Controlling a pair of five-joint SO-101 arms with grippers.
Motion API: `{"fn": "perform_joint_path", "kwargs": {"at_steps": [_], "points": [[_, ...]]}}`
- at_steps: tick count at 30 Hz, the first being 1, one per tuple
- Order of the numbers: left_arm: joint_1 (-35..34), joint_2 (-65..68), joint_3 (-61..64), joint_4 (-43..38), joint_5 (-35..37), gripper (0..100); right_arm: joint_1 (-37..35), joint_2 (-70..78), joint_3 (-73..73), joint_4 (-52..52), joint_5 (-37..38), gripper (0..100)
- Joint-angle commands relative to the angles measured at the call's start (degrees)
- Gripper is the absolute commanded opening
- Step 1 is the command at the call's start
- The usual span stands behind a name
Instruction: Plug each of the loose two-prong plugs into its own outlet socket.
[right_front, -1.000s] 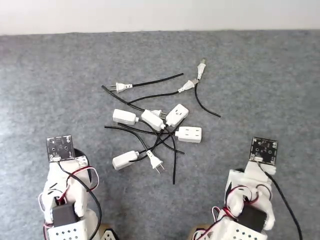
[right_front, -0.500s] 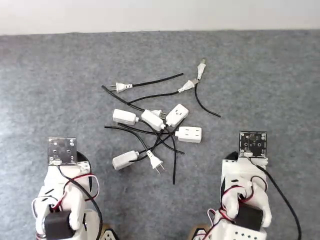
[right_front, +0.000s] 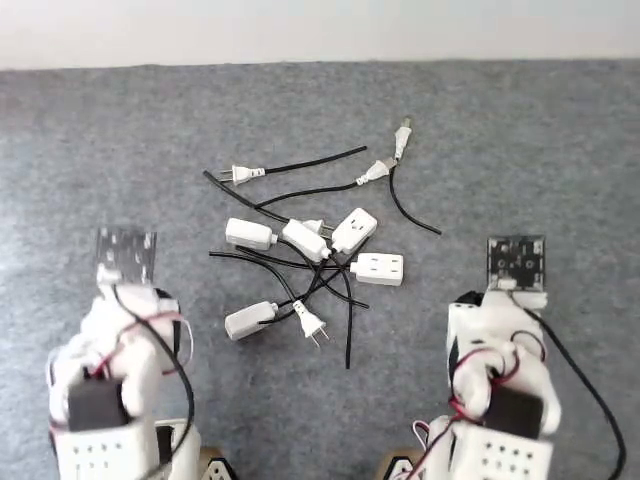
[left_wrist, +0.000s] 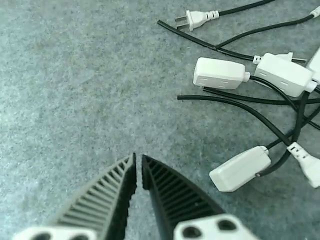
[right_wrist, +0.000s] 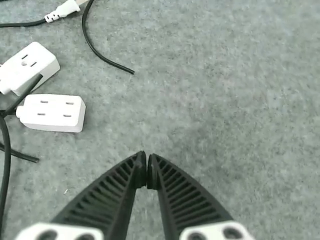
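Grey carpet (right_front: 520, 130) ran well past the cord tangle (right_front: 310, 262) on all sides; left gripper (left_wrist: 138, 157) and right gripper (right_wrist: 146, 156) flanked it, both pressed together.

Wht plugs (right_front: 313, 328) & sockets (right_front: 379, 268) tangled at ctr (blk cords (right_front: 310, 162)).

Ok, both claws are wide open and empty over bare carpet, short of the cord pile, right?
Not quite: the left claw and the right claw are shut, as each wrist view shows. The rest holds: both are empty, over bare carpet, short of the cord pile.
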Motion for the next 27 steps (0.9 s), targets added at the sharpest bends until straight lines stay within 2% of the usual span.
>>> {"fn": "perform_joint_path", "kwargs": {"at_steps": [1, 5, 9, 12, 15, 17, 21, 24, 27], "points": [[0.53, 12.84, -7.6, -1.32, -0.18, 2, 0.22, 9.27, -6.86, -2.77, -0.53, 1.3], [2.2, 24.09, -9.36, -1.76, -0.44, 2, 0.13, 19.82, -9.14, -5.49, -5.19, 1.5], [8.53, 32.18, -10.86, -1.85, -0.53, 3, -2.51, 28.53, -8.97, -9.98, -8.7, 1.6], [13.98, 36.04, -12.44, -1.85, -0.35, 9, -3.82, 33.63, -8.97, -10.86, -11.16, 1.6], [18.37, 37.71, -12.79, -1.85, -0.44, 19, -3.56, 36.62, -8.97, -11.47, -10.55, 1.3], [21.1, 37.63, -12.62, -1.85, -0.62, 22, -1.19, 37.05, -8.53, -11.56, -9.41, 1.2], [27.87, 37.63, -12.44, -1.76, -5.54, 21, 3.21, 36.88, -3.96, -17.63, -4.92, 1.1], [32.7, 37.8, -10.42, -2.37, -6.51, 19, 3.38, 36.88, -3.08, -19.21, -4.66, 1.1], [33.67, 37.8, -6.02, -5.89, -7.12, 18, 3.21, 36.88, -3.08, -19.21, -4.48, 1.1]]}}
